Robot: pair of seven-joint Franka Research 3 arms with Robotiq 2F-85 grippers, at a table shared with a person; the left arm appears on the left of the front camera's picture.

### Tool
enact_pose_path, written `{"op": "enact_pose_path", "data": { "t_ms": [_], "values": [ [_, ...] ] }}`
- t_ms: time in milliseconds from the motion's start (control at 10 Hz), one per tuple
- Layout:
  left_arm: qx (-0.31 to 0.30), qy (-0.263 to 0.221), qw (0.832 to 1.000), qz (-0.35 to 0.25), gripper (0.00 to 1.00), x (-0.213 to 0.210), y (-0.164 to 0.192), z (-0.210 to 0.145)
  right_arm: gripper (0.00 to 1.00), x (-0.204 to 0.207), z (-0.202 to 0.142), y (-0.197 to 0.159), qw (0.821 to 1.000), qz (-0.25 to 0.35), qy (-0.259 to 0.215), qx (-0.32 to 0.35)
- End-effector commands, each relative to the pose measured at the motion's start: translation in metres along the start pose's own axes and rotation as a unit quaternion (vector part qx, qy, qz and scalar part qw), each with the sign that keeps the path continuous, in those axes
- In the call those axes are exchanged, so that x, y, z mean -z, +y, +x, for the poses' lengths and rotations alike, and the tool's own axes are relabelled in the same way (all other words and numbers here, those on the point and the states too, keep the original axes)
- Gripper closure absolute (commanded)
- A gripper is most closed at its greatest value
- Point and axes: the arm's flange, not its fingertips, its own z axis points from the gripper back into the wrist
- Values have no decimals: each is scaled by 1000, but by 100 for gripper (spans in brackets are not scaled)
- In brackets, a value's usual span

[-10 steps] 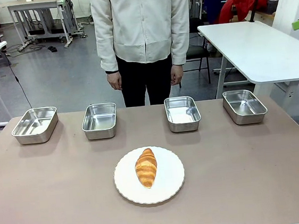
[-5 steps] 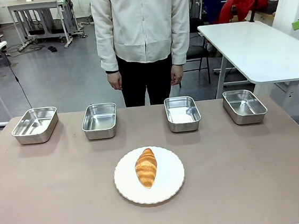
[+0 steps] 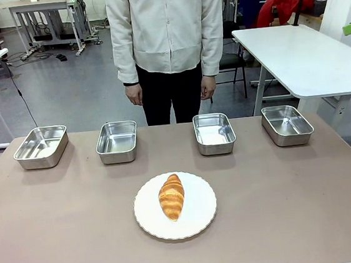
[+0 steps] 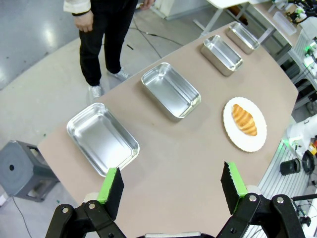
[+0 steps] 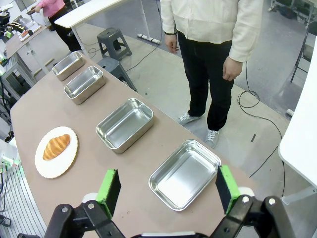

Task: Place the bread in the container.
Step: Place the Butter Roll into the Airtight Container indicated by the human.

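Looking across from the front, we see the bread (image 3: 171, 196), a golden-brown ridged croissant with tapered ends and a darker glazed crust along its top. It lies lengthwise on a round white scallop-edged plate (image 3: 201, 207) in the lower middle of the frame. Above it, four shiny deep rectangular stainless-steel trays (image 3: 41, 147) (image 3: 117, 142) (image 3: 214, 134) (image 3: 286, 125) with rounded corners and rolled rims stand in a row across the brown tabletop (image 3: 297, 213). They are well apart from the plate and from one another, each with its bottom bare. A person in a pale shirt and dark trousers (image 3: 169, 38) stands behind the row at top centre, hands hanging at the sides.

From the left wrist we get the left gripper (image 4: 172, 181) at the bottom edge, its green pads spread wide with nothing between them. The trays run diagonally from lower left to upper right, the croissant (image 4: 244, 119) sits on its plate at right of centre, and a grey stool (image 4: 22, 168) stands on the floor at lower left.

From the right wrist we see the right gripper (image 5: 167, 183), equally wide open and empty. The nearest tray (image 5: 184, 174) lies just above its pads, the croissant (image 5: 56, 147) is at the left edge, and the person's shoes (image 5: 198, 126) and a black cable (image 5: 257, 124) show on the floor.
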Motion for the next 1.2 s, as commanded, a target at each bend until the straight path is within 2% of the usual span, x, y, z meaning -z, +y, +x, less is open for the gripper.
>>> {"op": "enact_pose_path", "data": {
  "t_ms": [0,1100],
  "values": [
    [2,-10,1000,-4,0,0,-1,1,0,-1,1,2,1000,3,-3,-2],
    [2,-10,1000,-4,0,0,-1,1,0,-1,1,2,1000,3,-3,-2]
  ]
}}
